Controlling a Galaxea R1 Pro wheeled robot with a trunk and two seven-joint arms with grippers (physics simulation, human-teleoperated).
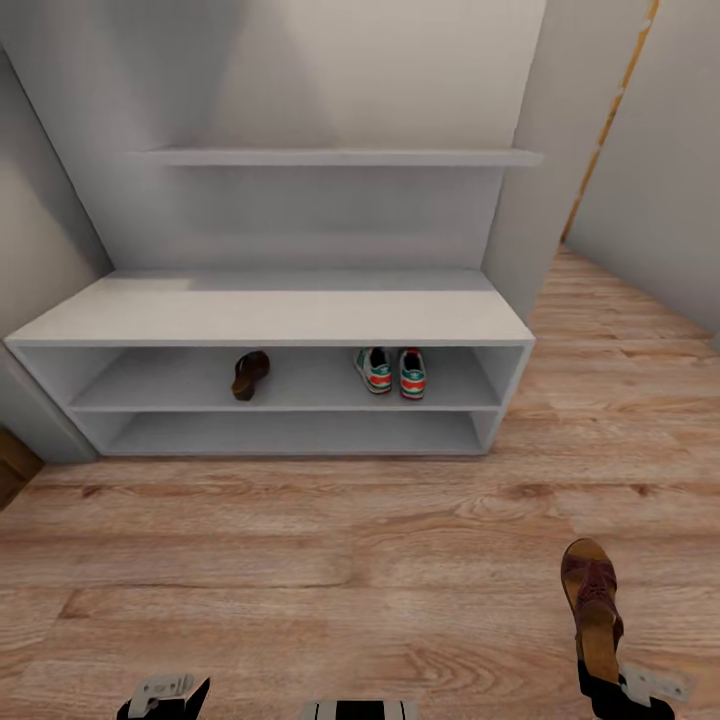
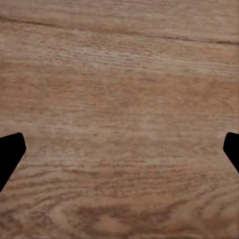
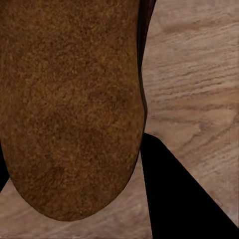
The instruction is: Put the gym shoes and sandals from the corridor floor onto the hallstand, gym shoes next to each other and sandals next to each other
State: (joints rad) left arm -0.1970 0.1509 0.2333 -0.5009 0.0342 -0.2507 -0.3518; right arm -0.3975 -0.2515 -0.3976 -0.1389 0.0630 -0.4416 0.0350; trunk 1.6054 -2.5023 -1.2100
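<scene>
Sandals are sitting apart at this moment: one sandal (image 1: 592, 605) is being held at the lower right of the head view, over the corridor floor (image 1: 330, 560), its heel end caught in the right gripper (image 1: 610, 690) while its toe is pointing toward the hallstand (image 1: 270, 315). In the right wrist view the held sandal's tan sole (image 3: 69, 104) is lying across the frame with one dark finger (image 3: 179, 194) showing beside it, so the right jaws are grasping this sandal. The other sandal (image 1: 250, 374) is lying on the upper open shelf of the hallstand, toward its left half. Both gym shoes (image 1: 391, 371) are standing side by side on that same shelf, toward the right, well apart from the shelved sandal. A floating wall shelf (image 1: 340, 157) is hanging above the white top surface. The left gripper (image 1: 165, 697) is hovering over bare floor planks at the lower left; in the left wrist view its two fingertips (image 2: 10, 154) are sitting far apart at the frame edges, so the left jaws are released and holding nothing.
</scene>
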